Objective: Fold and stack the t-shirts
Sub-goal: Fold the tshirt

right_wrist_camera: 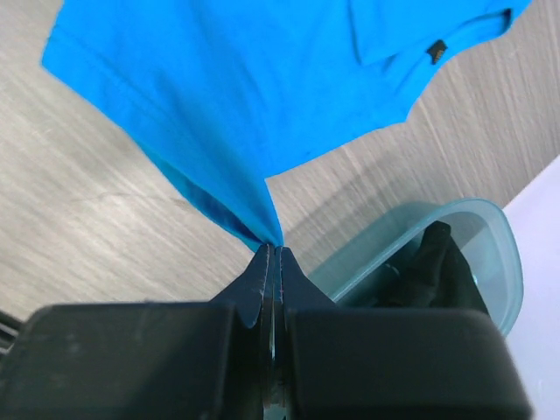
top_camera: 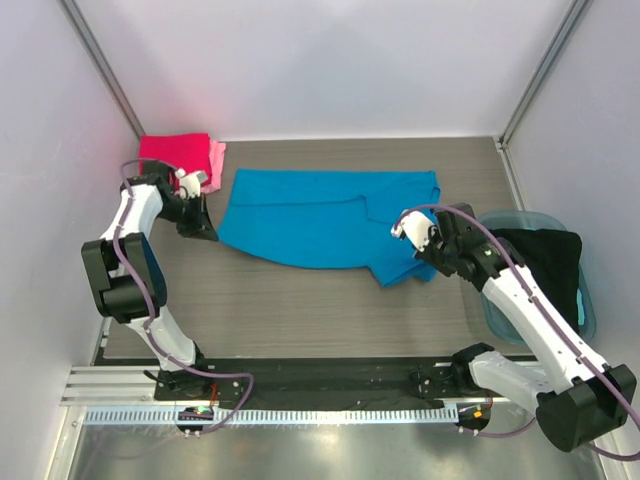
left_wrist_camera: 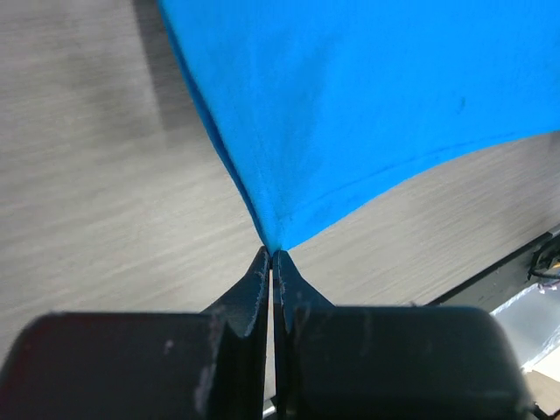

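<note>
Top view, blue shirt (top_camera: 320, 225) laid flat on worktop (top_camera: 300, 310), red shirt (top_camera: 172, 152) and pink shirt (top_camera: 217, 160) piled far left, left wrist view, left end effector (left_wrist_camera: 269, 255) closed on blue shirt corner, right wrist view, right end effector (right_wrist_camera: 273, 249) closed on opposite corner, tub (right_wrist_camera: 490, 236) beside.

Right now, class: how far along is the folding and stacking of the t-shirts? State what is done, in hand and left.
Done: the red shirt and pink shirt lie folded in one pile at the far left corner. In hand: the left tool and right tool each pinch an edge of the blue shirt, which is spread wide. Left: folding it and stacking it with the others.
</note>
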`<state>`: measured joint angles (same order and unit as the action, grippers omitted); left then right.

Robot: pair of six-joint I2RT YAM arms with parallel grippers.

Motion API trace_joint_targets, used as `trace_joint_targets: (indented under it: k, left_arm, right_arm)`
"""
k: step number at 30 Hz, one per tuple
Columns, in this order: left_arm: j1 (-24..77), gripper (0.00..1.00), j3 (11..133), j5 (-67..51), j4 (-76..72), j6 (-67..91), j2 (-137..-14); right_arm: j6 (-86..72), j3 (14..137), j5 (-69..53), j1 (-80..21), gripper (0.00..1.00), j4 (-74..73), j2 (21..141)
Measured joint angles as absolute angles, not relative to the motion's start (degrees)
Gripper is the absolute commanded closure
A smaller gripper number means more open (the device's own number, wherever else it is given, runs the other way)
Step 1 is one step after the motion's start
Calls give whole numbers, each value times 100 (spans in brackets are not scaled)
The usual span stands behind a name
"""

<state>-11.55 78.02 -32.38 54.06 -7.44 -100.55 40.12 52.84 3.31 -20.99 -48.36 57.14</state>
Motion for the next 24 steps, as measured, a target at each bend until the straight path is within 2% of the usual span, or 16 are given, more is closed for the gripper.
trace_joint_targets:
  k: [11,18,24]
  left_arm:
    - [-1076,100,9564,-3216,5557,-797,-11386]
    - [-1007,100,10973,-3212,5710,-794,-12442]
    - [-819,100,12011,-3124,5791,-792,-13179]
  right_arm:
    - [4209,5913,377,-1284,99,-3990,7159]
    - [4366,7102,292,-945,99,-3376,8676]
    - [4364,8613,180,-703,99,-3100,10250]
